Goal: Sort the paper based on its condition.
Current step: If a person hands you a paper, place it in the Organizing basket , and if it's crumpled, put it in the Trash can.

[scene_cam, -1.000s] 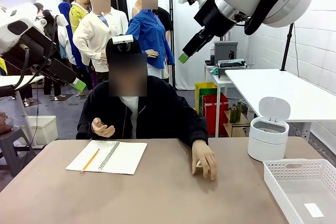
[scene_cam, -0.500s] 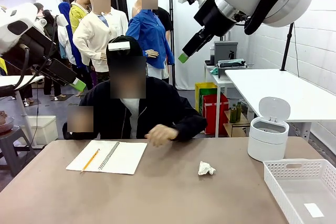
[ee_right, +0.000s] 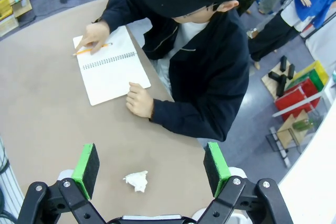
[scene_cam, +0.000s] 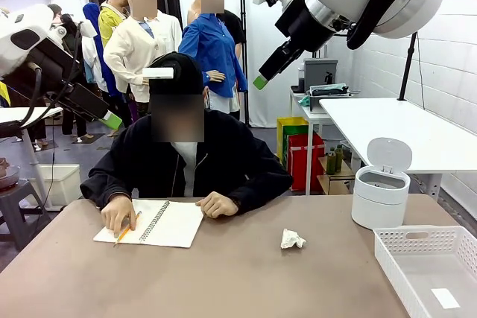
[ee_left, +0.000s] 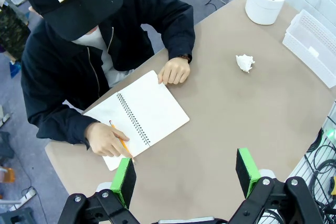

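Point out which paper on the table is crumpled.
The small white paper wad lying loose mid-table. The pages of the open white spiral notebook and the white slip in the white plastic basket lie flat.

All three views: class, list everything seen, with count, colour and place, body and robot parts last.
Crumpled paper: one, white, mid-table.
Spiral notebook: one, white, open before the person.
Pencil: one, yellow, on the notebook.
Lidded bin: one, white, table's far right.
Basket: one, white, near right corner.
Table: one, brown.
Person's hands: two, on pencil and notebook's edge.
Left gripper: one, black, green fingers open, raised.
Right gripper: one, black, green fingers open, raised.
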`<state>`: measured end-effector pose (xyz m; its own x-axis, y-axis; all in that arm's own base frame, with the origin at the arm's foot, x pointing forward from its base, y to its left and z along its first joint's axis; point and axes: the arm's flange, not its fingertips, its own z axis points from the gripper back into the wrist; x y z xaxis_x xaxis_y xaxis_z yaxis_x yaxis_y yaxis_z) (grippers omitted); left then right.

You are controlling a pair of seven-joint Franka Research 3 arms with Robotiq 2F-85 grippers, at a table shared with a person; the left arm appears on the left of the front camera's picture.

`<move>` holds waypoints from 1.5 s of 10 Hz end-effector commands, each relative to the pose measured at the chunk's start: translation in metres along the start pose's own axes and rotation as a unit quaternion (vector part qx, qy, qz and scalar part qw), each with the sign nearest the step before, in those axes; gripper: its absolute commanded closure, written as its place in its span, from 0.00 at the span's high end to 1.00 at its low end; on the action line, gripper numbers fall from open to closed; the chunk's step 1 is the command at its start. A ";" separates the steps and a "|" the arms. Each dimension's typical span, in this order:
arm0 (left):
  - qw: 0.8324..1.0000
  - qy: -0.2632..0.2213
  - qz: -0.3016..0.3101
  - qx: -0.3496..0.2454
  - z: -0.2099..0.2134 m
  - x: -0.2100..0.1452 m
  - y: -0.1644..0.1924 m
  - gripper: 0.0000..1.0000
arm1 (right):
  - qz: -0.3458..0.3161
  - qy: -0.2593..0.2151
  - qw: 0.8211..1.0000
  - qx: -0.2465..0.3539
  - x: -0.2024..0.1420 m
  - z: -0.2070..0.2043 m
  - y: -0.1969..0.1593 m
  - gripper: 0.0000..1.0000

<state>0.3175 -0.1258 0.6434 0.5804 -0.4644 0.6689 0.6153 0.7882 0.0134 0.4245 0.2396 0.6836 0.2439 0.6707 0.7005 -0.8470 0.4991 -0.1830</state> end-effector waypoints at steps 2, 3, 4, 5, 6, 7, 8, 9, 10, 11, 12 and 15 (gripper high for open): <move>1.000 -0.001 0.001 0.000 0.000 0.000 0.000 1.00 | 0.000 -0.002 1.000 -0.001 0.000 0.000 0.000 1.00; 1.000 -0.001 0.001 0.000 0.000 0.000 0.000 1.00 | 0.000 -0.002 1.000 -0.001 0.000 0.000 0.000 1.00; 1.000 -0.001 0.001 0.000 0.000 0.000 0.000 1.00 | 0.000 -0.002 1.000 -0.001 0.000 0.000 0.000 1.00; 1.000 -0.001 0.001 0.000 0.000 0.000 0.000 1.00 | 0.000 -0.002 1.000 -0.001 0.000 0.000 0.000 1.00; 1.000 -0.001 0.001 0.000 0.000 0.000 0.000 1.00 | 0.000 -0.002 1.000 -0.001 0.000 0.000 0.000 1.00; 1.000 -0.001 0.001 0.000 0.000 0.000 0.000 1.00 | 0.000 -0.002 1.000 -0.001 0.000 0.000 0.000 1.00; 1.000 -0.001 0.001 0.000 0.000 0.000 0.000 1.00 | 0.000 -0.002 1.000 -0.001 0.000 0.000 0.000 1.00; 1.000 -0.001 0.001 0.000 0.000 0.000 0.000 1.00 | 0.000 -0.002 1.000 -0.001 0.000 0.000 0.000 1.00; 1.000 -0.001 0.001 0.000 0.000 0.000 0.000 1.00 | 0.000 -0.002 1.000 -0.001 0.000 0.000 0.000 1.00; 1.000 -0.001 0.001 0.000 0.000 0.000 0.000 1.00 | 0.000 -0.002 1.000 -0.001 0.000 0.000 0.000 1.00; 1.000 -0.001 0.001 0.000 0.000 0.000 0.000 1.00 | 0.000 -0.002 1.000 -0.001 0.000 0.000 0.000 1.00; 1.000 -0.001 0.001 0.000 0.000 0.000 0.000 1.00 | -0.014 0.046 0.999 0.014 -0.005 -0.007 0.001 1.00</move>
<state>0.3175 -0.1258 0.6434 0.5803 -0.4644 0.6690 0.6153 0.7882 0.0134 0.4247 0.2394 0.6794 0.2591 0.6813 0.6846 -0.8520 0.4951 -0.1702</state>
